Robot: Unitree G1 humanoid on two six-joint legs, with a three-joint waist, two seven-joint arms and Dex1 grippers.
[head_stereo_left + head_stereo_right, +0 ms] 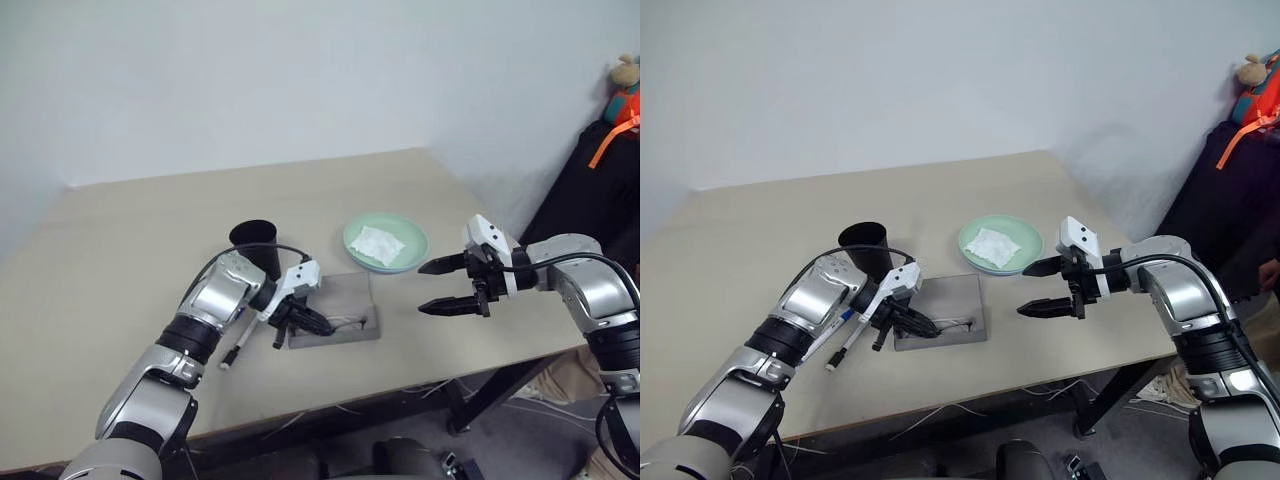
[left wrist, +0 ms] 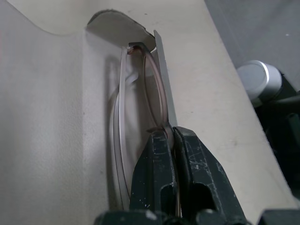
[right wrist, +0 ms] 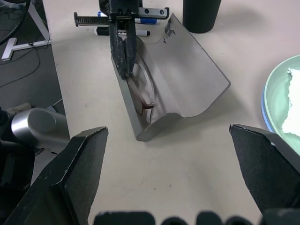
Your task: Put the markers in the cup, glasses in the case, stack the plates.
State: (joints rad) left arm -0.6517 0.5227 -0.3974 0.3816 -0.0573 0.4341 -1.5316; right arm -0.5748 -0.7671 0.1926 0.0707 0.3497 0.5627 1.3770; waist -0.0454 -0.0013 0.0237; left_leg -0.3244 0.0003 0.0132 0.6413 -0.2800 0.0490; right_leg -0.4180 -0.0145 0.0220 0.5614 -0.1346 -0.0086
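Note:
The grey case [image 1: 345, 300] lies open at the table's middle, lid [image 3: 187, 75] tilted back. My left gripper [image 1: 320, 327] reaches into it, shut on the thin wire glasses [image 3: 144, 96], whose frame [image 2: 158, 93] lies along the case's front wall. My right gripper [image 1: 421, 288] hangs open just right of the case, holding nothing. The black cup [image 1: 258, 245] stands behind my left wrist. Two markers [image 3: 136, 26] lie side by side under that wrist; one [image 1: 237, 347] pokes out toward the table's front. The mint green plate [image 1: 412, 256] sits on a light blue plate, whose rim [image 3: 263, 110] peeks out.
A crumpled white napkin [image 1: 378, 245] lies on the green plate. The table's front edge [image 1: 400, 385] runs close below the case, with cables and floor beyond. A dark bag with a stuffed toy [image 1: 625, 90] stands past the table's right side.

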